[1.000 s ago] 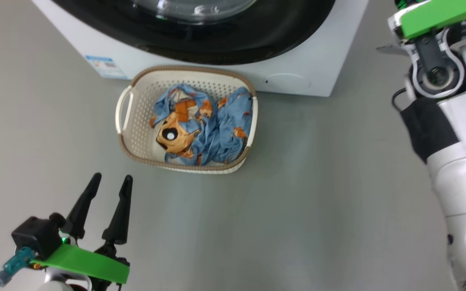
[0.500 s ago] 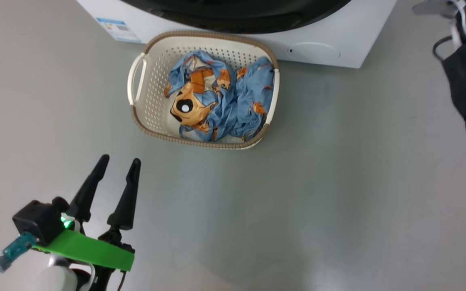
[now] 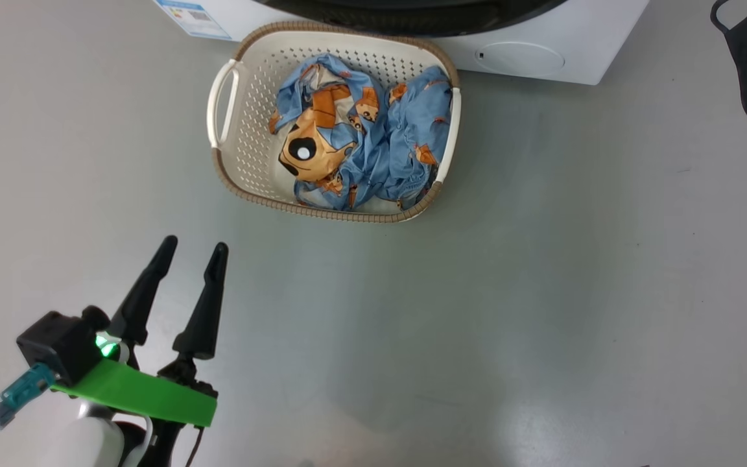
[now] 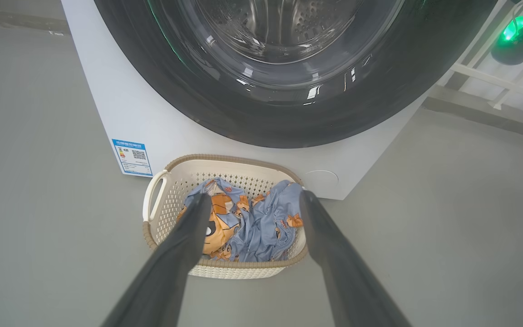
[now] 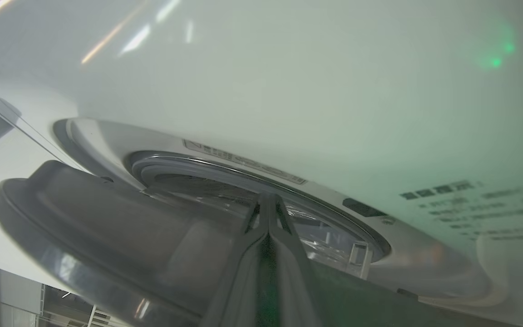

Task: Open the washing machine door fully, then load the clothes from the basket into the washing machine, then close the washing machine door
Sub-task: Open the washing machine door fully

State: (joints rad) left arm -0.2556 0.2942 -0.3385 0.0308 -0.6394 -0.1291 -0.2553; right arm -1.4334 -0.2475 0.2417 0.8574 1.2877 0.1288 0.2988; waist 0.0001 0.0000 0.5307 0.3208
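Left tool (image 3: 194, 244) gapes empty near basket (image 3: 244, 130); right tool (image 5: 267, 200) pinched closed by the washing machine door (image 5: 107, 236).

I see bare grey floor (image 3: 445, 311) between my left gripper (image 3: 194, 244) and the basket (image 3: 247, 143), whose open top leaves the clothes (image 3: 360, 136) reachable from above, while the washing machine (image 3: 594, 39) stands just behind its far rim and the washing machine door (image 4: 288, 122), partly ajar, stands across its opening.

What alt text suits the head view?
A cream perforated plastic basket of light blue, orange-printed clothes sits on the grey floor before a white washing machine. The left gripper, dark fingers open, is at lower left, clear of it.
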